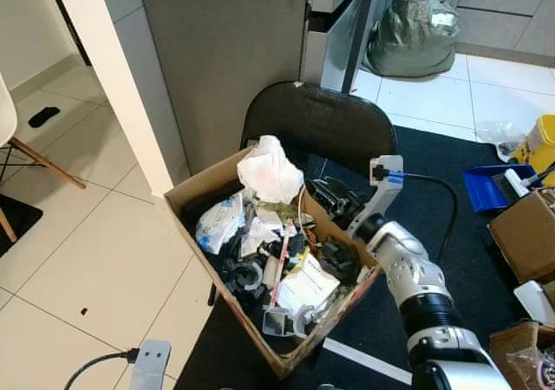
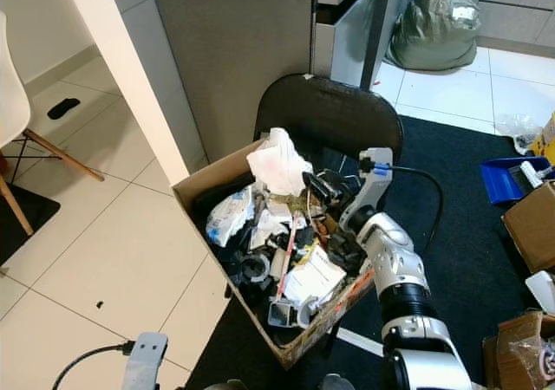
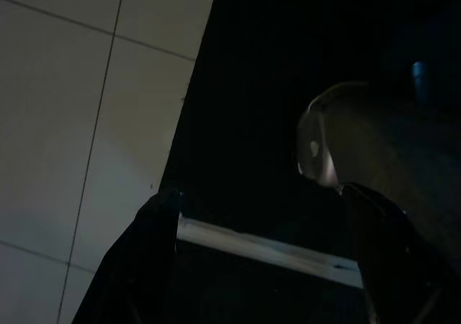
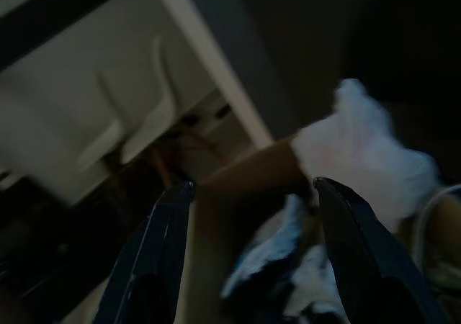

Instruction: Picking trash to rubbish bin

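Our left gripper is hanging low at our left side; its wrist view is showing its two black fingers standing apart over pale floor tiles, the edge of a dark rug and a white strip lying on that rug, none of which we are making out so closely from the head.

Right of that, the cardboard box is sitting on a black chair, its long axis running from the near right corner toward the far left. It is brimming with trash: a crumpled white bag is topping the far end, and a thin red-and-white stick is lying along the box's length.

Further right, our right gripper is reaching over the box's far right rim, fingers spread apart with nothing between them, pointing toward the white bag; its wrist view is catching a white chair beyond the box.
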You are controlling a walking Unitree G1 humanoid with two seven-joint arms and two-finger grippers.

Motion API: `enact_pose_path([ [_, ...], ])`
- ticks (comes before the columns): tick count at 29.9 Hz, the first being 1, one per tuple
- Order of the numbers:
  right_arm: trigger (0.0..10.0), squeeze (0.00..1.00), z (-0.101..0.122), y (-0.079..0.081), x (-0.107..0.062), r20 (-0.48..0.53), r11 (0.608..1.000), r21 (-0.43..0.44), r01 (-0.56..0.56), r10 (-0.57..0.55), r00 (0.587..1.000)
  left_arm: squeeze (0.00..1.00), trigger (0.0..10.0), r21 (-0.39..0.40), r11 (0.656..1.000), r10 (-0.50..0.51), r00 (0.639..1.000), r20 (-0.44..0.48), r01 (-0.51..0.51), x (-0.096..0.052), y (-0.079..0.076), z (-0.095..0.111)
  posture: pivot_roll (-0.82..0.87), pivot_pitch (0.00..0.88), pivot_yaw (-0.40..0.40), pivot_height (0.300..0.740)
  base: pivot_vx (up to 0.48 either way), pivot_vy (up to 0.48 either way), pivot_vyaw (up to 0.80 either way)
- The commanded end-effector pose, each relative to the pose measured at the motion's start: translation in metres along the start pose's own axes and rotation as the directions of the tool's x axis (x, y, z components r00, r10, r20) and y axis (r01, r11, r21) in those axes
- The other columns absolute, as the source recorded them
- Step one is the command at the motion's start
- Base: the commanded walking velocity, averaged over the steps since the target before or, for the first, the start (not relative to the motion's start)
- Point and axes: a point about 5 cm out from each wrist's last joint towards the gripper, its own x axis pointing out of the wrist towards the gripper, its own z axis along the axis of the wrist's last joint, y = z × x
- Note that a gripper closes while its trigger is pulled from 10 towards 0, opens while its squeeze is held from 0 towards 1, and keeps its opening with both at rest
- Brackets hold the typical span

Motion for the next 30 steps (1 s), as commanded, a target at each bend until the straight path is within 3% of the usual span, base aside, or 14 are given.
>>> enact_pose_path([
  [1, 10.0, 0.00, -0.004, 0.008, 0.002, -0.010, 0.998, 0.020, -0.053, 0.053, 0.999, 0.00, 10.0, 0.013, 1.000, 0.001, 0.999, -0.036, -0.001, 0.000, -0.002, -0.007, -0.02, 0.084, 0.047, 0.740, -0.435, 0.000, 0.00],
  [13, 10.0, 0.00, 0.007, 0.017, -0.009, 0.043, 0.975, 0.097, -0.200, 0.197, 0.980, 0.00, 10.0, 0.034, 0.999, 0.006, 0.999, -0.038, -0.005, 0.000, -0.001, -0.007, -0.02, 0.084, 0.047, 0.740, -0.471, 0.000, 0.00],
  [19, 10.0, 0.00, 0.002, 0.011, -0.021, -0.002, 0.974, 0.091, -0.206, 0.207, 0.978, 0.00, 10.0, 0.037, 0.999, 0.005, 0.999, -0.037, -0.003, 0.000, -0.002, -0.007, -0.02, 0.084, 0.047, 0.740, -0.477, 0.000, 0.00],
  [23, 10.0, 0.00, -0.004, 0.001, -0.032, -0.041, 0.984, 0.081, -0.160, 0.164, 0.986, 0.00, 10.0, 0.038, 0.999, 0.002, 0.999, -0.036, -0.001, 0.000, -0.003, -0.007, -0.02, 0.084, 0.047, 0.740, -0.480, 0.000, 0.00],
  [27, 10.0, 0.00, -0.023, -0.030, -0.058, -0.137, 0.995, 0.081, 0.056, -0.045, 0.990, 0.00, 10.0, 0.045, 0.999, -0.002, 0.999, -0.036, 0.003, 0.000, -0.003, -0.006, -0.03, 0.086, 0.055, 0.740, -0.476, 0.000, 0.00],
  [30, 10.0, 0.00, -0.046, -0.052, -0.084, -0.222, 0.966, 0.093, 0.241, -0.216, 0.951, 0.00, 10.0, 0.049, 0.999, -0.002, 0.999, -0.037, 0.004, 0.000, -0.003, -0.006, -0.03, 0.086, 0.055, 0.740, -0.471, 0.000, 0.00],
])
